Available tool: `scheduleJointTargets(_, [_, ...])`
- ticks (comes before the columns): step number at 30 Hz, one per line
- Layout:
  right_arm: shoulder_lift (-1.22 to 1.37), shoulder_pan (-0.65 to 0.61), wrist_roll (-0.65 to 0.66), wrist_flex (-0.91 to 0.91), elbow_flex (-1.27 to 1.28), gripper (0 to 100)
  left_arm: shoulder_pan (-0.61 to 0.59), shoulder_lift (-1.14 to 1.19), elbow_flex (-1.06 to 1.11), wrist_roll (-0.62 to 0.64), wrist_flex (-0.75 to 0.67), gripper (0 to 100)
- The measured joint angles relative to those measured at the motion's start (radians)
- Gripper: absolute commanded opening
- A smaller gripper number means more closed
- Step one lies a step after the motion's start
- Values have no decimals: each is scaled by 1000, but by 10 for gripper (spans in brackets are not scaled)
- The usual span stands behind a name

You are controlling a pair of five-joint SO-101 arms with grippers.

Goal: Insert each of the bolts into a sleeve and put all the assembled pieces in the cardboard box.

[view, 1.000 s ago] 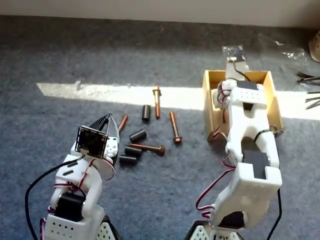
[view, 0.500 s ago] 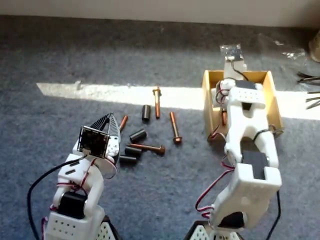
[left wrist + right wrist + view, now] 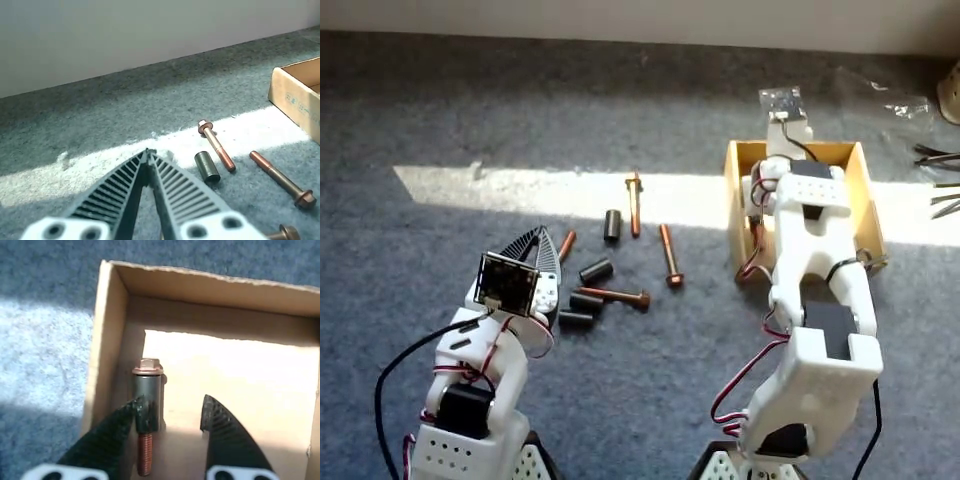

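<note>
Four bolts and four sleeves lie loose approx mid-carpet (image 3: pixel 420 120). Nearest you, the left gripper (image 3: pixel 542 242) is fully closed w/ nothing in it, tip just beside a short bolt (image 3: pixel 566 243). Next to that, three sleeves (image 3: pixel 586 301) bunch together, w/ a second bolt (image 3: pixel 617 296) touching one. Farther out is a third bolt (image 3: pixel 669 254), then a lone sleeve (image 3: pixel 612 224) near the fourth bolt (image 3: pixel 634 203), whose far end lies in the sunlit strip (image 3: pixel 470 185). Toward the carpet's right edge, farther back, the right gripper (image 3: pixel 173 402) hangs inside the cardboard box (image 3: pixel 107 340), fingers partly open, gripping nothing. The assembled piece (image 3: pixel 148 390), bolt thru sleeve, lies along the box wall facing the loose parts, by one fingertip.
</note>
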Motion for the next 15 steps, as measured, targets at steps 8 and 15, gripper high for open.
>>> scheduleJointTargets(8, [0, 0, 0, 57, -6, 156, 0, 0, 0, 0, 0, 11])
scheduleJointTargets(15, [-103, -48, 0, 302, -183, 156, 0, 0, 0, 0, 0, 11])
